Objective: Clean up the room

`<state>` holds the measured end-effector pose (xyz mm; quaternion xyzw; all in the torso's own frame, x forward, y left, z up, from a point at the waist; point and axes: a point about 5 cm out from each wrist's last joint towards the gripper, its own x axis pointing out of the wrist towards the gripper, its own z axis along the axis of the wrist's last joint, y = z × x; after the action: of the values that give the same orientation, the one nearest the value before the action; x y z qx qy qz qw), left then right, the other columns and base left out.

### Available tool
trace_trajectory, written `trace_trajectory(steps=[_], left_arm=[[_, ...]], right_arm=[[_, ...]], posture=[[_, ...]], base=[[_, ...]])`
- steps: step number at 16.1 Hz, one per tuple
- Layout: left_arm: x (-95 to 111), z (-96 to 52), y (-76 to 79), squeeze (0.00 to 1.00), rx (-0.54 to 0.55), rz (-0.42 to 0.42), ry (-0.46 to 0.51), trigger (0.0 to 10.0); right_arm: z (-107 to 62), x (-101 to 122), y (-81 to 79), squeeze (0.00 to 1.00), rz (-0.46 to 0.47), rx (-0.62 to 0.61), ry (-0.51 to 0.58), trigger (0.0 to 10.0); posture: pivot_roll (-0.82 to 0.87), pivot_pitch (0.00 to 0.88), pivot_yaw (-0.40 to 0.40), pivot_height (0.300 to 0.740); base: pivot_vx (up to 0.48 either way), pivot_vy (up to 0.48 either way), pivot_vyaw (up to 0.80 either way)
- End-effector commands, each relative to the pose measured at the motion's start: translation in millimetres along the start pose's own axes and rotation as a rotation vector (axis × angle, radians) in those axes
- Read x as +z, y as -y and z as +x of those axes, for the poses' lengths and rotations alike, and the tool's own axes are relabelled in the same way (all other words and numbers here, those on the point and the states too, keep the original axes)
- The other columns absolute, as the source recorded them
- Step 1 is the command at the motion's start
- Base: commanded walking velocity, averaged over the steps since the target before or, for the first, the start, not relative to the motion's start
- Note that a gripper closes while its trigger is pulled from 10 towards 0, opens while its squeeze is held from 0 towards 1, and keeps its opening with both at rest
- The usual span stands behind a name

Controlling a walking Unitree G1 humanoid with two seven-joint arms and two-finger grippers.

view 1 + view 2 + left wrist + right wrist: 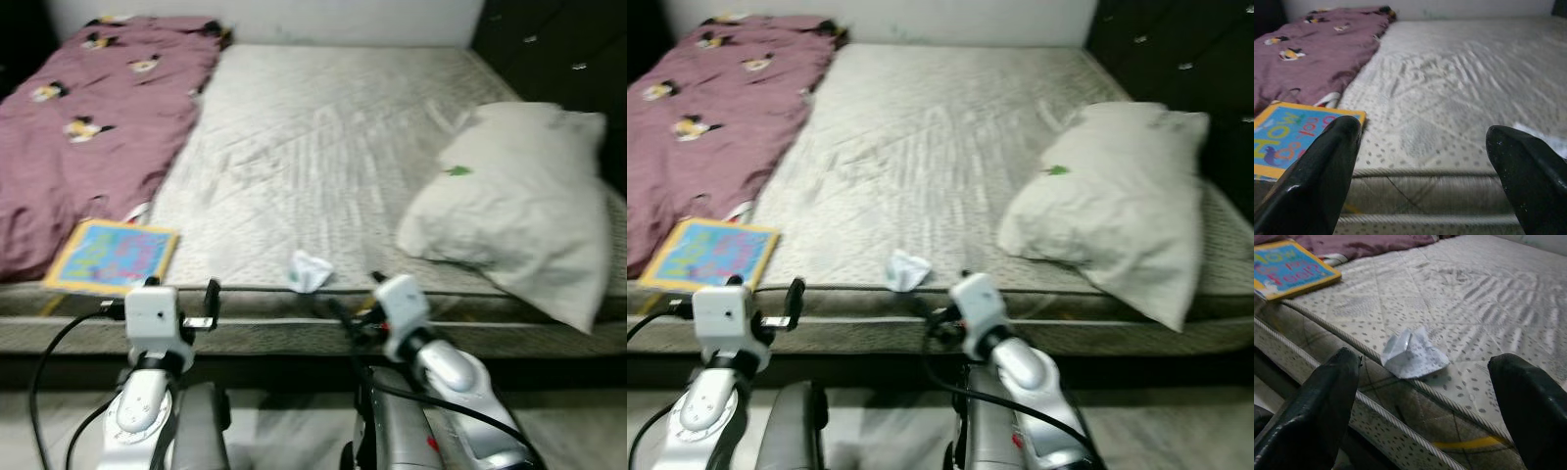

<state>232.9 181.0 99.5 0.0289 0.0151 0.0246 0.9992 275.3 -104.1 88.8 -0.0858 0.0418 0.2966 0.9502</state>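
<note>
Ahead of right fingers (pixel 1327 401), crumpled paper (pixel 1413 355)

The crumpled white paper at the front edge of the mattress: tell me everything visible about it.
The crumpled white paper is a small wad, folded into sharp creases and peaks, with faint grey specks or print on it. It lies loose on the bare quilted mattress, right at the piped front edge, between the colourful book and the pillow. Nothing grips it; the open right gripper faces it with a gap between.
</note>
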Motion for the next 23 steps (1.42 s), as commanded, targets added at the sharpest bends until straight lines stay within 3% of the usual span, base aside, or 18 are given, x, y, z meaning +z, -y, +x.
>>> trace_trajectory(steps=[1,3,6,11,16,18,23], left_arm=[[0.7,-3.0,-4.8,0.0,0.012,0.015,-0.005,10.0],[-0.3,-11.1,-13.3,0.0,0.038,0.027,-0.013,10.0],[-0.3,-17.8,-13.6,0.0,0.041,0.024,-0.026,10.0],[2.0,-17.4,-11.5,0.0,0.025,0.025,-0.03,10.0],[6.4,-19.4,-9.9,0.0,0.008,0.045,-0.024,10.0],[6.4,-26.8,-11.3,0.0,0.012,0.047,-0.036,10.0],[9.1,-47.9,-9.7,0.0,-0.012,0.058,-0.062,10.0]], right_arm=[[3.6,0.5,-1.1,0.0,-0.001,0.02,-0.006,10.0],[13.5,3.7,-1.8,0.0,-0.006,-0.002,0.005,10.0],[20.0,7.1,-5.5,0.0,-0.046,0.01,0.023,10.0],[21.6,5.2,-3.3,0.0,-0.006,-0.024,0.016,10.0],[38.5,8.0,6.8,0.0,-0.056,-0.192,-0.041,10.0],[45.8,10.2,11.0,0.0,-0.028,-0.235,-0.056,10.0],[70.5,16.1,5.1,0.0,-0.047,-0.194,-0.106,10.0]], posture=[[0.04,0.07,-0.028,0.521],[0.07,0.08,-0.029,0.521],[0.09,0.089,-0.026,0.521],[0.09,0.111,-0.019,0.521],[0.11,0.139,-0.017,0.521],[0.13,0.157,-0.016,0.521],[0.18,0.227,-0.013,0.521]], base=[[0.0,0.0,0.0],[0.0,0.0,0.0],[0.0,0.0,0.74],[0.0,0.0,0.24],[0.0,0.0,0.0],[0.0,0.0,0.0],[0.0,0.0,0.0]])
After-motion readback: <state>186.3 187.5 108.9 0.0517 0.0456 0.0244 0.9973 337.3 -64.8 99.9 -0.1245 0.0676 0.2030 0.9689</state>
